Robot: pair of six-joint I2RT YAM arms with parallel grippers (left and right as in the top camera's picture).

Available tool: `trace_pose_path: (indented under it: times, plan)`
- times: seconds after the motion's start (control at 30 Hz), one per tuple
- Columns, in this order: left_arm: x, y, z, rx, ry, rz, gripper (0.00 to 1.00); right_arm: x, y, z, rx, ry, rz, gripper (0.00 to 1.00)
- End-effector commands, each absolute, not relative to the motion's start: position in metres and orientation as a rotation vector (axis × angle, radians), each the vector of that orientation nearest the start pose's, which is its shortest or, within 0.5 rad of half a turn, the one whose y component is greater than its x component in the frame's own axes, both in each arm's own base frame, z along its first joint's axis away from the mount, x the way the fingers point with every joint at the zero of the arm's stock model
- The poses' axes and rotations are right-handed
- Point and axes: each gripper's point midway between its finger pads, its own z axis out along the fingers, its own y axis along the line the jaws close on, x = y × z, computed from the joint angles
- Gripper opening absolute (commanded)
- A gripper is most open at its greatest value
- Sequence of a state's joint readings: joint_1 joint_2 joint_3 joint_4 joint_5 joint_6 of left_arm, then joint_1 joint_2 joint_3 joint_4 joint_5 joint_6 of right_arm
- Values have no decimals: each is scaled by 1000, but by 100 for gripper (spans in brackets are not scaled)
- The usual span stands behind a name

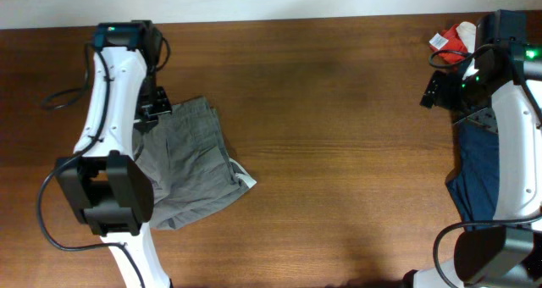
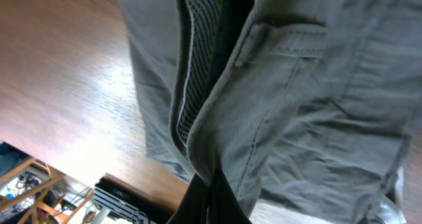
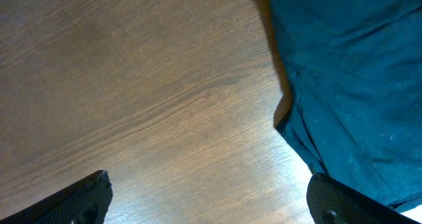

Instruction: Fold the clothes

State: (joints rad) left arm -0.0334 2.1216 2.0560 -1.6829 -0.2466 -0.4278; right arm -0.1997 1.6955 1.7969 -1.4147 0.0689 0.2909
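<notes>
Clothes (image 1: 190,165) lay on the left part of the wooden table (image 1: 339,152), a mid-grey garment spread in loose creases beside the left arm, with a paler edge turned out at its right corner. You had the left gripper (image 2: 210,199) at the garment's upper left edge. In the left wrist view its dark fingers sat pressed together with a fold of grey cloth pinched between them, next to the ribbed inner waistband. The clothes filled most of that view, close under the camera.

Your right gripper (image 3: 214,207) hung over bare wood at the far right with its fingertips wide apart and holding nothing. A dark navy cloth (image 1: 476,182) lay just beside it. A small red and cream bundle (image 1: 457,38) sat at the table's back right corner, well apart from the clothes.
</notes>
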Motion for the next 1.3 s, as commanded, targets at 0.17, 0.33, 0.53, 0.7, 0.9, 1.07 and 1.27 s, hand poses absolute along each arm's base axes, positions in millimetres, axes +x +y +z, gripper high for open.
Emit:
trace_pose_path:
  times: [0.17, 0.33, 0.53, 0.7, 0.9, 1.07, 1.27]
  plan:
    - [363, -12, 145, -426, 3202, 424, 1, 342, -83, 222, 722, 2794, -86, 98]
    - [364, -20, 143, -427, 3212, 369, 1, 342, -83, 222, 722, 2794, -86, 98]
    - [363, -38, 127, -447, 3252, 208, 7, 342, -83, 222, 722, 2794, -86, 98]
    - [354, -49, 106, -446, 3306, 147, 1, 342, -83, 222, 722, 2794, -86, 98]
    - [347, -60, 88, -400, 3332, 151, 5, 342, -83, 222, 722, 2794, -86, 98]
    - [356, -62, 86, -391, 3296, 135, 9, 342, -83, 222, 722, 2794, -86, 99]
    - [354, -49, 85, -376, 3288, 257, 87, 342, -83, 222, 722, 2794, -86, 98]
